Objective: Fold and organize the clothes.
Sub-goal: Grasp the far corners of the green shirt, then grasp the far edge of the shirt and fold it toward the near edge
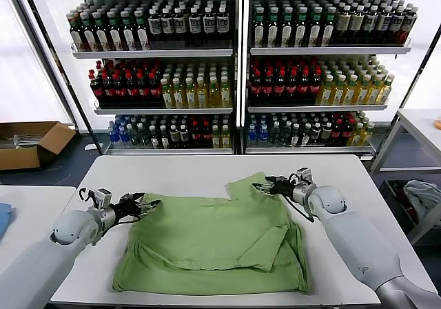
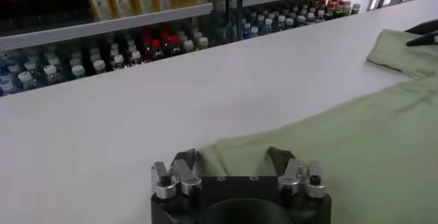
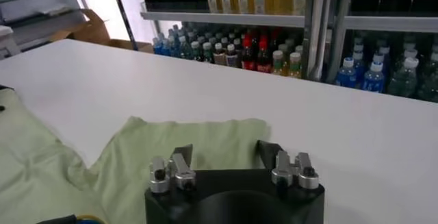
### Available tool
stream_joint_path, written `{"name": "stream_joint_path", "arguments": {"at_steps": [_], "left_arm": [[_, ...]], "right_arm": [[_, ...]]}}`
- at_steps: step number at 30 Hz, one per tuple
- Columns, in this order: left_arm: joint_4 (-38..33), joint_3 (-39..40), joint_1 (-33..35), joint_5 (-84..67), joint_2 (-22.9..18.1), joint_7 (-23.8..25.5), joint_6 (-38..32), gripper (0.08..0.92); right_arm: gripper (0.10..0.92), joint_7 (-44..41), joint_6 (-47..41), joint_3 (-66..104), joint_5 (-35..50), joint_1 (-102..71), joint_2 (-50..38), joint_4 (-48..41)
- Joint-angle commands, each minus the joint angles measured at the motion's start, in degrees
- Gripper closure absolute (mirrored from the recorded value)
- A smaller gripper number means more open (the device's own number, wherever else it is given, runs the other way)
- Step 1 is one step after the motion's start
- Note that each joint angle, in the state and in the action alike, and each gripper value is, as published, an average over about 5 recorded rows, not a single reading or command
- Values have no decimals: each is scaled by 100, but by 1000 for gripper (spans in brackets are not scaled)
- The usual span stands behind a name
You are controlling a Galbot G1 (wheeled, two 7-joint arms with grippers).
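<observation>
Head view: soft, limp shirt [image 1: 213,243]; left gripper [image 1: 146,204] at nine o'clock, right gripper [image 1: 265,185] at two o'clock, both parted astride hems.

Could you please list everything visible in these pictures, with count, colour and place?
Light green cotton short-sleeved shirt: one, lying partly folded on the table.
White rectangular table: one, in front of the robot.
Metal shelving racks: two, behind the table, filled with many bottles with dark, red, yellow and clear contents.
Brown cardboard box: one, open, on the floor at far left.
White side table: one, at far right.
Left claw: at the shirt's left edge, fingers partly apart.
Right claw: at the shirt's far right sleeve, fingers partly apart.
</observation>
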Motion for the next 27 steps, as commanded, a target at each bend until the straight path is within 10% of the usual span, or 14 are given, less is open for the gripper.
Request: {"name": "stream_joint_path", "arguments": {"at_steps": [1, 15, 27], "left_arm": [[44, 80, 54, 50, -22, 20, 10, 410], [-414, -264, 135, -73, -21, -317, -351, 818], [-1681, -1060, 1187, -205, 134, -654, -370, 911]], "right_arm": [[508, -17, -23, -40, -32, -61, 26, -17], [898, 228, 36, 435, 823, -308, 51, 693], [919, 661, -179, 1291, 1942, -1537, -576, 2676]]}}
